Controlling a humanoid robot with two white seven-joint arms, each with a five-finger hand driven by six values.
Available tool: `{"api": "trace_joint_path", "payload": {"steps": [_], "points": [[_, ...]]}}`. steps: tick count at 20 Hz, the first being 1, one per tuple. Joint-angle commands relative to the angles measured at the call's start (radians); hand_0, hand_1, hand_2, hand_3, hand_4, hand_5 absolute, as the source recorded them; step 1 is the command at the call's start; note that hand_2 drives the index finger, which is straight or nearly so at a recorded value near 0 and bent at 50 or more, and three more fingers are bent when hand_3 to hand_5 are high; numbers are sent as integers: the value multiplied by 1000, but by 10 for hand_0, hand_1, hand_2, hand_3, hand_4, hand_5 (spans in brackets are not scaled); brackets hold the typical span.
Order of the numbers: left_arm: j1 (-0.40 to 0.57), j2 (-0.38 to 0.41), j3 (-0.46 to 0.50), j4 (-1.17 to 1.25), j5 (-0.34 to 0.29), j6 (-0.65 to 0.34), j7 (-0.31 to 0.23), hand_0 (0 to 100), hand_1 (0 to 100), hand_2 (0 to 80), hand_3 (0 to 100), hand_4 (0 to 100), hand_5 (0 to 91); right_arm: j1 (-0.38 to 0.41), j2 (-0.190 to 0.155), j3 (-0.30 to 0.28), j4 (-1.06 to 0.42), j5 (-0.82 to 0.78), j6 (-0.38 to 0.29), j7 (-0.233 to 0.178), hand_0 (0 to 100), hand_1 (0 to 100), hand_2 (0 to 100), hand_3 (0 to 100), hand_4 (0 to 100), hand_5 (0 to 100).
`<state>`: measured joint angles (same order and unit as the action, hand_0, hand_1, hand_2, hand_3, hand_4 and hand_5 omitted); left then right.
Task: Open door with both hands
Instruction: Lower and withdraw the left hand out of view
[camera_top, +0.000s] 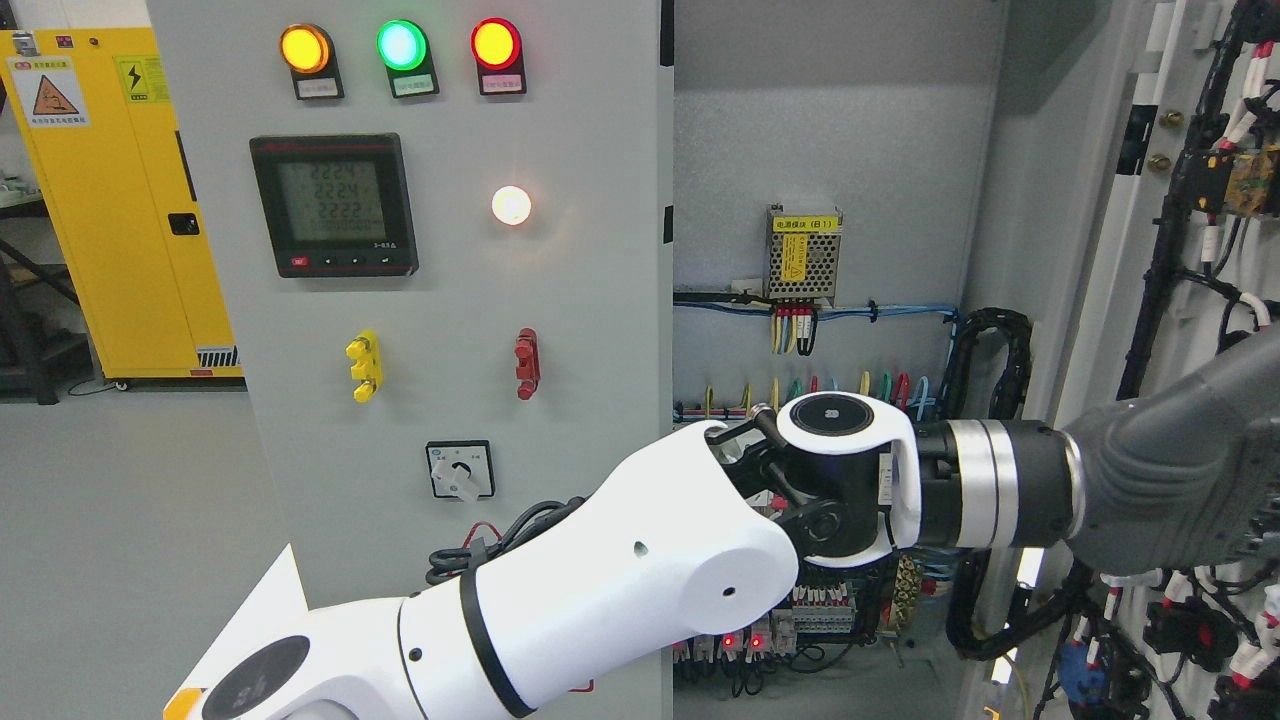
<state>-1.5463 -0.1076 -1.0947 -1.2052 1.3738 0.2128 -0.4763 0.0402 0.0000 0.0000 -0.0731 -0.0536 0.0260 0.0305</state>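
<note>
L arm (600, 590) comes in from lower left, reaches across to the right-hand cabinet door (1180, 300), which stands swung open w/ wiring on its inner face. L hand (1160, 480), dark grey, sits against that door's edge; fingers hidden, so can't tell how far open or what they hold. Cabinet interior (830, 200) is exposed, w/ power supply (803, 255) and terminal rows. Left panel door (420, 250) is closed, lamps lit. R arm not visible.

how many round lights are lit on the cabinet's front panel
4: an amber light, a green light and a red light in a row along the top, and a white light directly right of the meter.
</note>
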Motion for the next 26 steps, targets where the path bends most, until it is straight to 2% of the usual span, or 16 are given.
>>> {"api": "trace_joint_path", "payload": {"steps": [1,5,6,10,12,16,18,21,26], "points": [[12,106,88,-82,-2,16,10,0,0,0,0,0,0,0,14,2,-1,1,0,0,215,100,0,0,0,0],[87,248,159,-175,-10,37,19,0,0,0,0,0,0,0,12,2,-1,1,0,0,215,100,0,0,0,0],[116,294,173,-215,-21,40,40,0,0,0,0,0,0,0,9,2,-1,1,0,0,215,100,0,0,0,0],[271,428,187,-407,-53,37,218,0,0,0,0,0,0,0,3,2,-2,1,0,0,215,100,0,0,0,0],[365,486,223,-485,-59,37,263,0,0,0,0,0,0,0,3,2,-2,1,-1,0,215,100,0,0,0,0],[547,606,246,-585,-146,37,274,0,0,0,0,0,0,1,-2,0,-4,0,-3,0,215,100,0,0,0,0],[650,656,245,-626,-167,36,272,0,0,0,0,0,0,0,-6,0,-5,0,-3,0,215,100,0,0,0,0],[797,695,243,-649,-211,28,268,0,10,0,0,0,0,0,-9,0,-7,0,-3,0,215,100,0,0,0,0],[1023,697,246,-645,-432,5,257,0,44,0,0,0,0,0,-9,0,-10,-2,-5,0,215,101,0,0,0,0]]}}
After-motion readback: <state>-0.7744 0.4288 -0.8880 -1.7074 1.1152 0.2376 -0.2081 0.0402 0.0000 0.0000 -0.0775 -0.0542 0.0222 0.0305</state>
